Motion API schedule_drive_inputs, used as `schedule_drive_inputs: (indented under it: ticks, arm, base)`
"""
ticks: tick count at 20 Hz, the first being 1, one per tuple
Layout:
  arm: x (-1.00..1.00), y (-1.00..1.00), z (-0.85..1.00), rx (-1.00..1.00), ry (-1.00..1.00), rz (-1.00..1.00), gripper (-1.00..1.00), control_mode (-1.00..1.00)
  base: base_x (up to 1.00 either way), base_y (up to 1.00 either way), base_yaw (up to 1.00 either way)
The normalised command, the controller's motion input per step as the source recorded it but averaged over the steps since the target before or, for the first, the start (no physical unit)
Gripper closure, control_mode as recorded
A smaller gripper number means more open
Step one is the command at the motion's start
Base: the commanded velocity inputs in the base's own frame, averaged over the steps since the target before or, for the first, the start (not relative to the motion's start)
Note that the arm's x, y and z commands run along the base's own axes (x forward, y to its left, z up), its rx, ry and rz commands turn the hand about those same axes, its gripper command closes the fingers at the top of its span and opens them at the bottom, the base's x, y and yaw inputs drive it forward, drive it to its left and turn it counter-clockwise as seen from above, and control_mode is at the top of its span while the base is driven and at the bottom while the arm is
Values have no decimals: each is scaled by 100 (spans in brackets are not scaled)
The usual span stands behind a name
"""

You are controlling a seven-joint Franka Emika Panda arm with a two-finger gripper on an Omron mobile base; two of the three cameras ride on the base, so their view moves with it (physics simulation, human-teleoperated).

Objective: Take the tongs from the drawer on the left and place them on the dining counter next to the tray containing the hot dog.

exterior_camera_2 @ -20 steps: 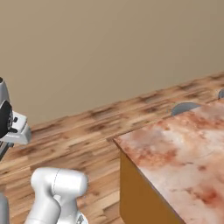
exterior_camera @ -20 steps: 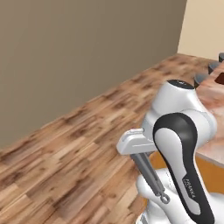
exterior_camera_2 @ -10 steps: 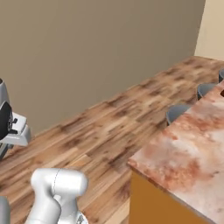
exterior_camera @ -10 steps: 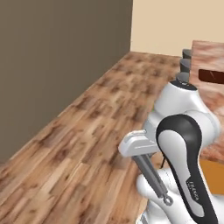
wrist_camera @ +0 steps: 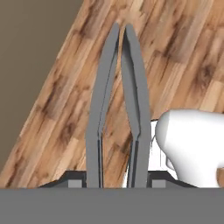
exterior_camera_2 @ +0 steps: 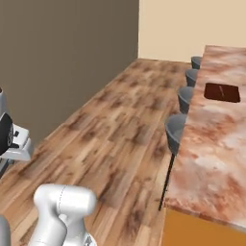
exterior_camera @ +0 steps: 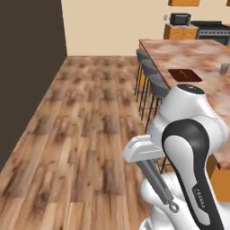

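Observation:
My gripper [exterior_camera: 144, 162] hangs in front of the arm's white body, shut on the slim grey tongs [exterior_camera: 158, 186], whose ring end points down. In the hand view the tongs [wrist_camera: 114, 92] reach away from the gripper [wrist_camera: 116, 178] over the wood floor, their two arms nearly together at the tips. The dining counter [exterior_camera: 193, 56] runs along the right, and the dark brown tray [exterior_camera: 184, 75] lies on it some way ahead. From the right base view the tray [exterior_camera_2: 230, 93] holds the thin hot dog [exterior_camera_2: 221, 90]. The drawer is out of view.
Several grey stools [exterior_camera: 150, 76] line the counter's near side, also seen as stools [exterior_camera_2: 177, 126]. A dark wall [exterior_camera: 27, 72] stands to the left over open wood floor [exterior_camera: 85, 130]. A small glass [exterior_camera: 223, 68] is on the counter; a microwave [exterior_camera: 179, 19] sits far back.
The whole picture has swung as the base turned: the wall slid left, and the dining counter with stools and tray came into view. The arm still holds the tongs the same way.

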Motion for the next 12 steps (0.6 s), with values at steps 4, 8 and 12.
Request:
schedule_drive_inputs:
  ticks: [4,8,12]
  arm:
    - [0,0,0,0,0,0,100,100]
    - [0,0,0,0,0,0,100,100]
    - [0,0,0,0,0,0,100,100]
  base:
    - [100,96,-62]
    - [100,92,-58]
    - [100,83,-61]
